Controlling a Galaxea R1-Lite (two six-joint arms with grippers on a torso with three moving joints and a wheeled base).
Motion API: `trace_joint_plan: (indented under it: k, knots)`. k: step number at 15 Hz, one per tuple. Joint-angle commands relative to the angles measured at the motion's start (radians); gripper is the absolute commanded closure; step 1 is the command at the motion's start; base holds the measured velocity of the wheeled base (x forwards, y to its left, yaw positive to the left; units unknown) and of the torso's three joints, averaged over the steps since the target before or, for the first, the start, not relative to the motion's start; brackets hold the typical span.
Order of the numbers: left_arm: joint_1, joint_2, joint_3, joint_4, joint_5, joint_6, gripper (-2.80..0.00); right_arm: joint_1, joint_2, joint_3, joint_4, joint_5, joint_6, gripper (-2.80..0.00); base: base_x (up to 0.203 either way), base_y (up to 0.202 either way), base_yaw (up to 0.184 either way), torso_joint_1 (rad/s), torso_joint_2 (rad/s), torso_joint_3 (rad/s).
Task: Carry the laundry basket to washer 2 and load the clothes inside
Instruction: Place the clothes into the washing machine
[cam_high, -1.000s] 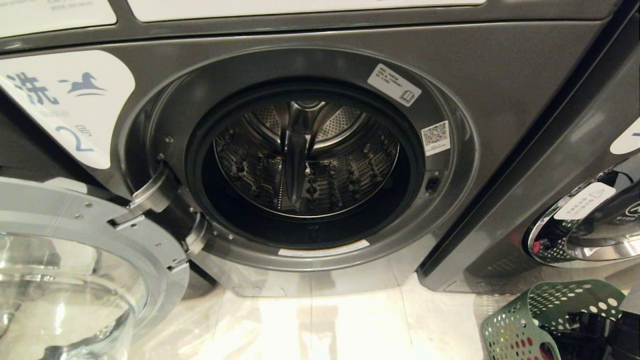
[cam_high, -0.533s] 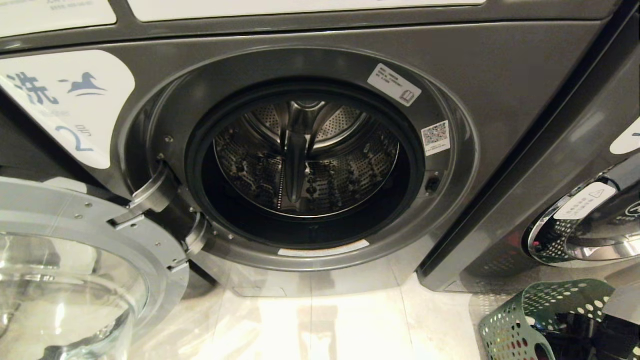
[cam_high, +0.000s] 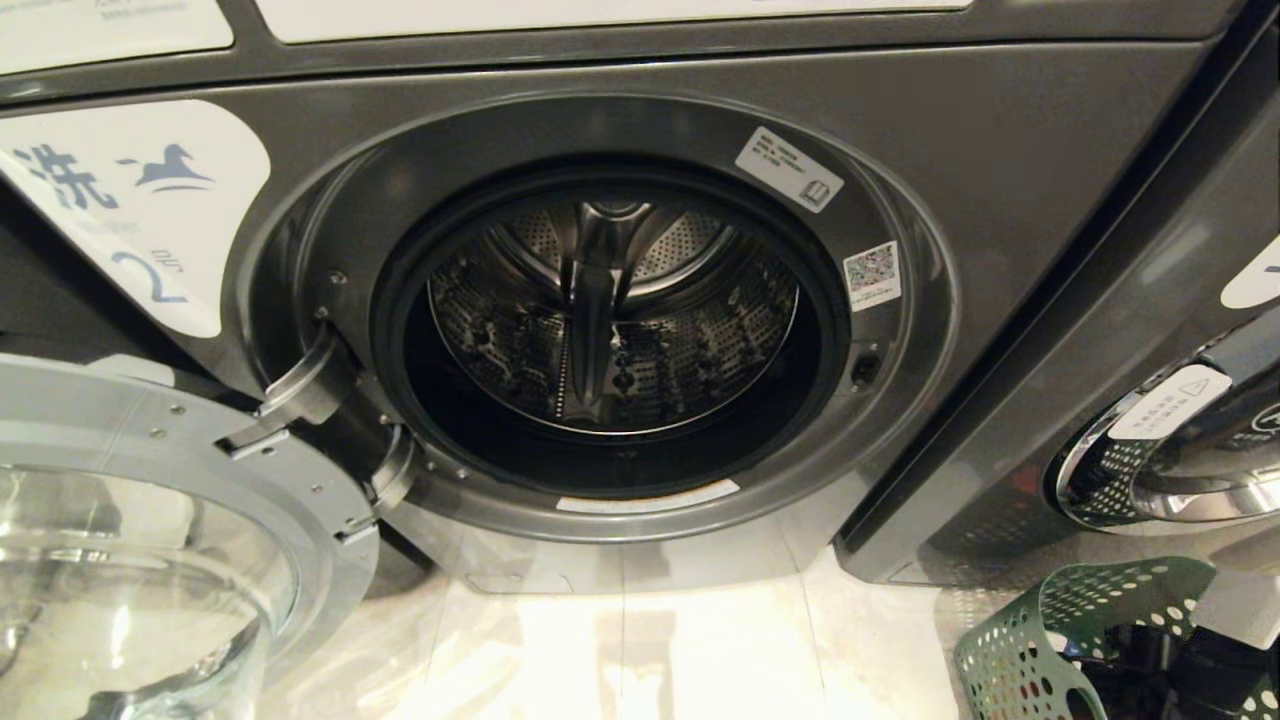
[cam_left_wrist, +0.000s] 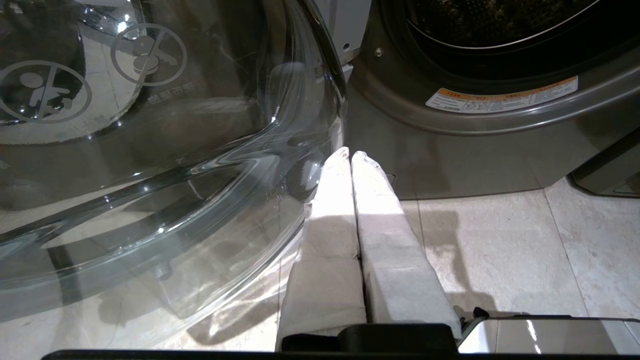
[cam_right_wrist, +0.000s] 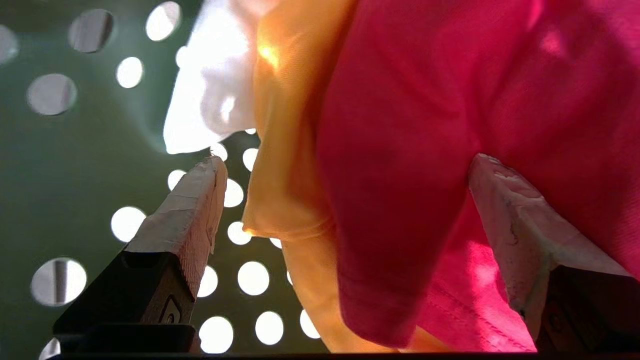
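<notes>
Washer 2 (cam_high: 620, 330) fills the frame's centre, door swung open, drum empty: loading is not yet begun. The laundry basket (cam_high: 1010, 655), dark green and hole-dotted, stands at lower right. Inside it the right gripper (cam_right_wrist: 345, 170), spread wide, straddles the pink, orange and white clothes (cam_right_wrist: 400, 150), ungrasped. The left gripper (cam_left_wrist: 350, 157) is closed, empty.

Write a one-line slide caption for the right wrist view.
Open right gripper inside the green laundry basket, fingers straddling the pink, yellow and white clothes.
</notes>
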Motion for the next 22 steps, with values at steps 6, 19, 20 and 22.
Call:
trace_joint_plan:
  k: [6,19,20,22]
  knots:
    - [0.000,0.000,0.002,0.000,0.000,0.000,0.00,0.050,0.000,-0.072,0.198,-0.146,-0.004,-2.80,0.000,0.000,0.000,0.000,0.00,0.000]
    - [0.000,0.000,0.002,0.000,0.000,0.000,0.00,0.037,0.000,-0.077,0.243,-0.255,-0.048,-2.80,0.000,0.000,0.000,0.000,0.00,0.000]
    - [0.000,0.000,0.002,0.000,0.000,0.000,0.00,0.038,-0.003,-0.076,0.243,-0.255,-0.050,0.00,0.000,0.000,0.000,0.000,0.00,0.000]
    - [0.000,0.000,0.002,0.000,0.000,0.000,0.00,0.037,-0.003,-0.079,0.243,-0.256,-0.049,0.00,0.000,0.000,0.000,0.000,0.00,0.000]
